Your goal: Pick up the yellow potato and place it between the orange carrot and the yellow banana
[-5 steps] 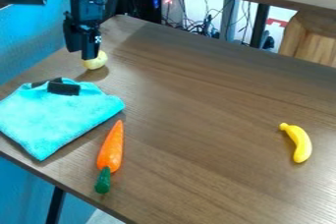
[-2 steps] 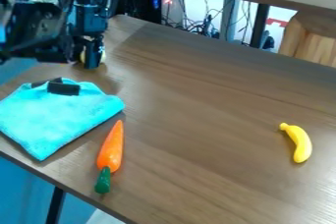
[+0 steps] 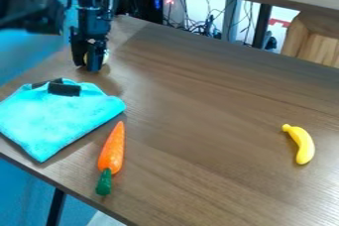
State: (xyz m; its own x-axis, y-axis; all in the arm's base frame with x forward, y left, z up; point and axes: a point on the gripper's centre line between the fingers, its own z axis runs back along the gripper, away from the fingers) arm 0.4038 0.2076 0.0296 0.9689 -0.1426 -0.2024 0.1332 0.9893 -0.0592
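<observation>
Your pincer (image 3: 86,67) hangs low in the upper left of the frame, right at the pale yellow round thing (image 3: 105,57) and partly covering it, so I cannot tell if it is wide, narrow or holding this thing. Below, the blue cloth (image 3: 56,118) lies flat, perhaps weighted by the black piece (image 3: 64,89) on its upper edge; the carrot (image 3: 112,153), lower left, and the banana (image 3: 305,144), right, rest on their long sides, probably for stability. You have one round thing, one cloth, one carrot, one banana.
</observation>
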